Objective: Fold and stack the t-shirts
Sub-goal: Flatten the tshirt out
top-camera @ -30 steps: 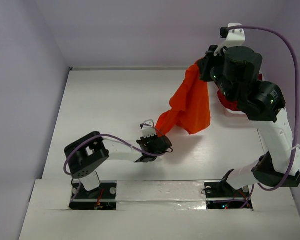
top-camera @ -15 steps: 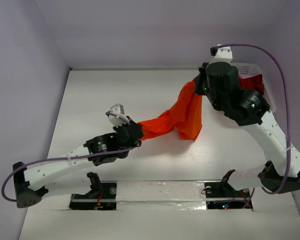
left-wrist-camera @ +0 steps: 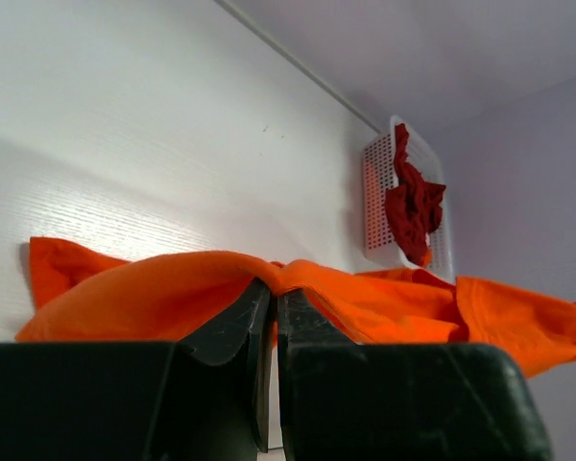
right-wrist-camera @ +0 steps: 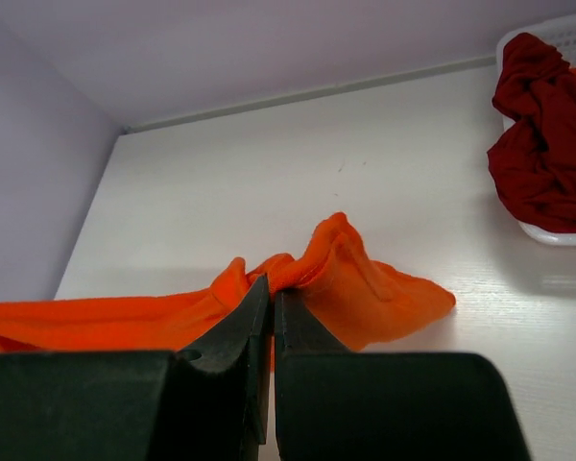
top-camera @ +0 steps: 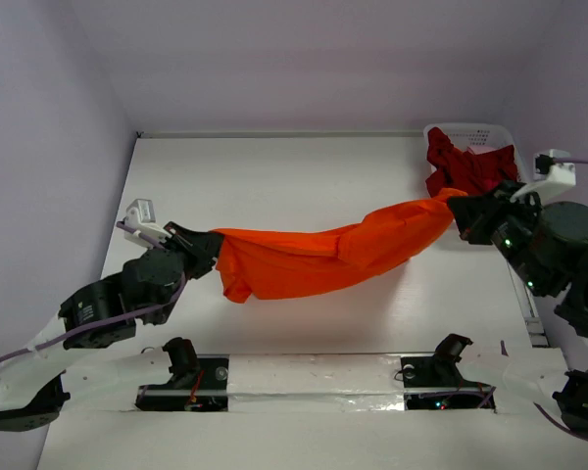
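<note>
Currently held: orange shirt [top-camera: 323,257], stretched out over the middle of the table [top-camera: 265,176]; cannot tell if it touches the top.
Long axis: left-right across the table, with the right end a bit farther back than the left. The cloth is a broad, loosely folded sheet, not flat.
Left gripper [top-camera: 208,253]: clenched on the shirt's left end, with a flap hanging beside it.
Right gripper [top-camera: 458,211]: clenched on the shirt's right end, just beside the basket [top-camera: 470,129].
Red shirts [top-camera: 465,168]: crumpled heap in the basket at the far right corner; count unclear.
</note>
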### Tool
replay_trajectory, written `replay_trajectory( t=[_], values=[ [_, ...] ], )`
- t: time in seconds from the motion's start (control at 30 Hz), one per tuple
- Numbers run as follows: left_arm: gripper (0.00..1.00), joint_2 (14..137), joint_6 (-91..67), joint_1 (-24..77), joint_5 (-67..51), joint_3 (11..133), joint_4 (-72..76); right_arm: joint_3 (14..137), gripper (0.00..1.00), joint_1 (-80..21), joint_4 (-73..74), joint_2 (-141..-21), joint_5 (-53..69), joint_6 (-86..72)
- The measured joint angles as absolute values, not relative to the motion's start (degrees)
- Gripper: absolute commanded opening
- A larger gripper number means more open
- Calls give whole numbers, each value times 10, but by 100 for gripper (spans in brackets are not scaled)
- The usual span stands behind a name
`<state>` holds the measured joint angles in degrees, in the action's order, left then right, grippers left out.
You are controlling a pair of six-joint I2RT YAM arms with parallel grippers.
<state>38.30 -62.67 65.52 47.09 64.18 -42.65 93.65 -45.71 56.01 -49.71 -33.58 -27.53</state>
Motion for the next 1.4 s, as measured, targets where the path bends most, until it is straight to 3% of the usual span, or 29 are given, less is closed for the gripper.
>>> replay_trajectory(
  t=[0.77,1.13,1.4],
  values=[
    [0,257,-580,655,331,808,-518,964,0,-457,701,-284,-33,-279],
    [0,225,-558,655,221,842,-489,1001,0,-457,717,-276,110,-266],
    [0,183,-541,655,169,836,-488,1029,0,-457,718,-245,140,-263]
  ],
)
